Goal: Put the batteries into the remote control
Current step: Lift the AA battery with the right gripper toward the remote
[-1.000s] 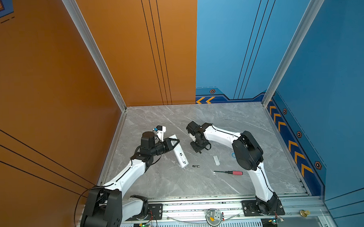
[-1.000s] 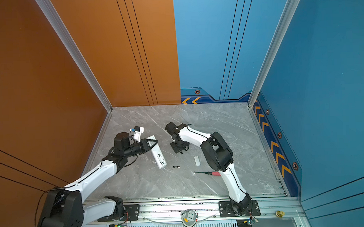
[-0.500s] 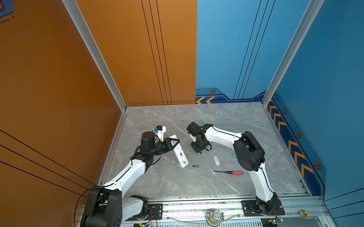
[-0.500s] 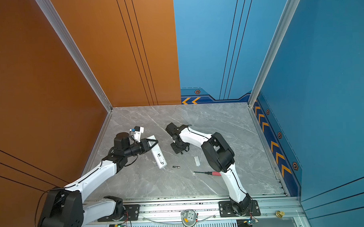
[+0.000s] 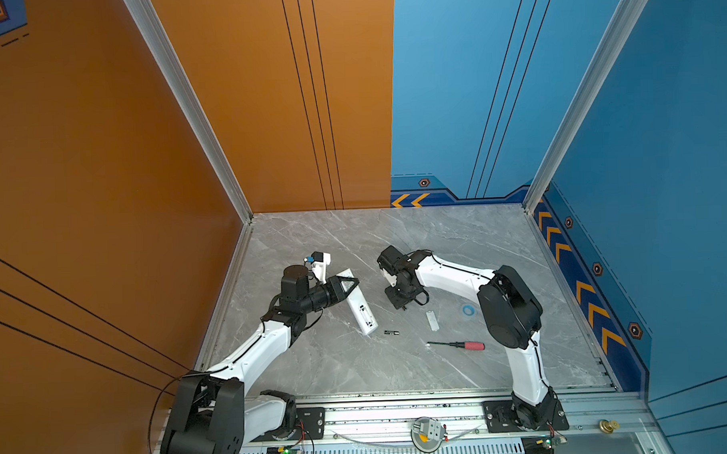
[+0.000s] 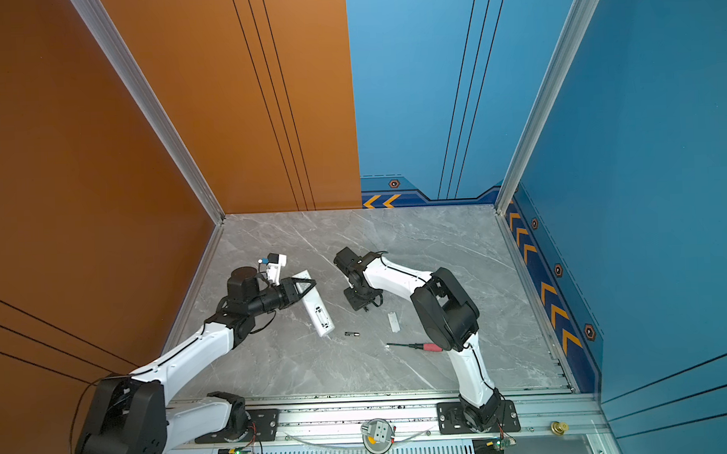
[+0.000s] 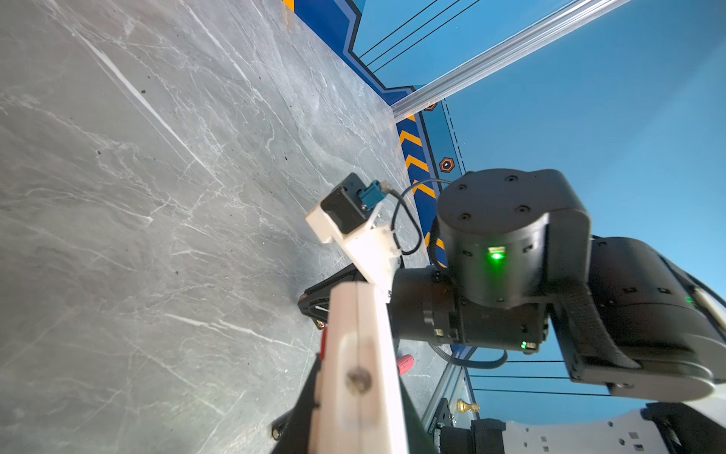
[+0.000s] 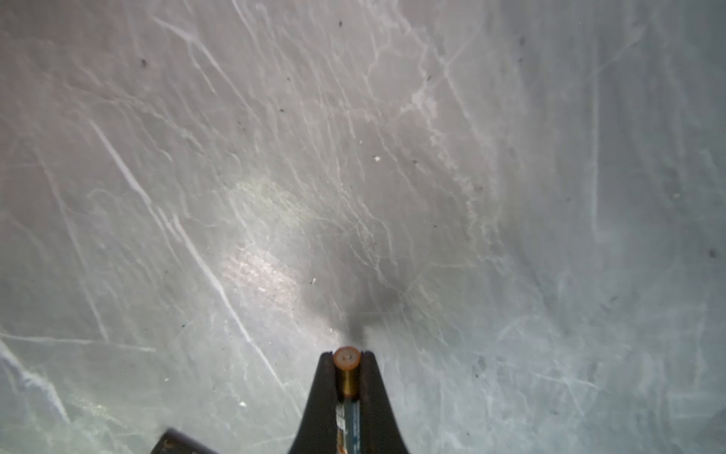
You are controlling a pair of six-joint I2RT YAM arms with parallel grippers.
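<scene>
Loading looks to be at the first-cell stage, with nothing seated yet as far as can be judged. Over on the left, the remote control [image 5: 358,305] is pinched at its far end by the left fingers [image 5: 340,287], back side up with the compartment uncovered. Whether its near end is rested on the counter [image 5: 350,374] or lifted a bit can't really be told from up top. Just beside that near end, a loose battery [image 5: 391,332] is seen lying flat. Further right, the held battery [image 8: 346,359] is clamped lengthwise between the right fingers [image 8: 322,393], gold end poking out toward the counter, apart from the remote. The cover [image 5: 432,320] and screwdriver [image 5: 457,345] are parked off to the right. Next, the held battery needs to be carried across to the open bay, lined up with a slot, polarity minded, and pressed in while the remote is braced.
</scene>
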